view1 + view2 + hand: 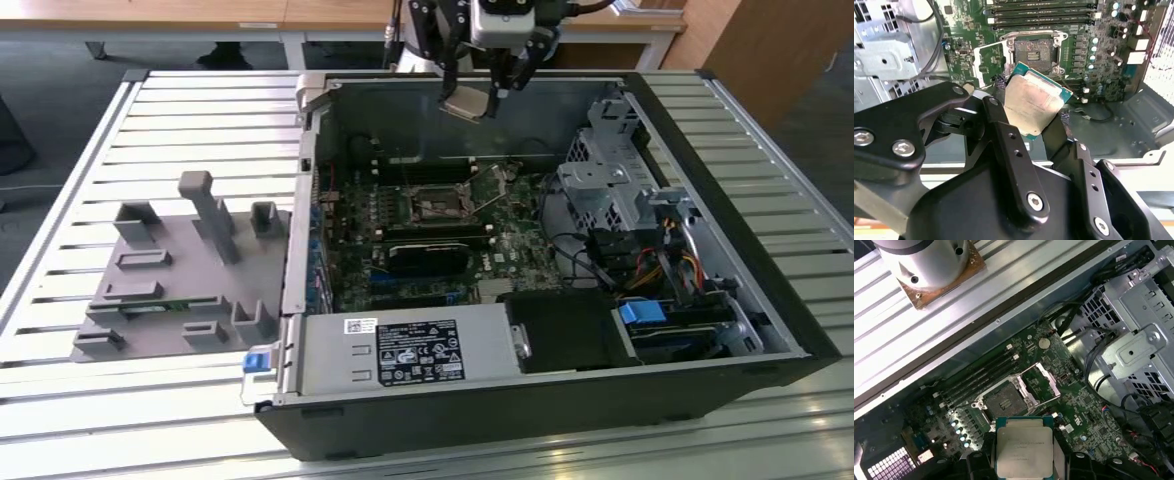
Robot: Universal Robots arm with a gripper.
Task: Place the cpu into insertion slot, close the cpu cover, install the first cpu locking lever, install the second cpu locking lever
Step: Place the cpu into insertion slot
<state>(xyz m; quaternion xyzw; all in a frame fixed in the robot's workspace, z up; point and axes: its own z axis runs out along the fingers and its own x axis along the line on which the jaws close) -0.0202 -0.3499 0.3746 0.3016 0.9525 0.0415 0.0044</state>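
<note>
Exterior view's left: grey moulded fixture [174, 265] on ribbed metal bench [80, 150]; centre: square black insertion slot [437, 207], green board around; thin cpu cover [1041, 384] seemingly hinged open beside it; tool [478, 92] clamps flat silvery-beige cpu [467, 106], apart from the slot.

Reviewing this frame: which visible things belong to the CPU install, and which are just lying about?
Job: gripper, shut on the cpu; insertion slot, empty; cpu cover, flipped open beside it.
Lying about: grey fixture tray; power supply; drive cage; memory slots.
</note>
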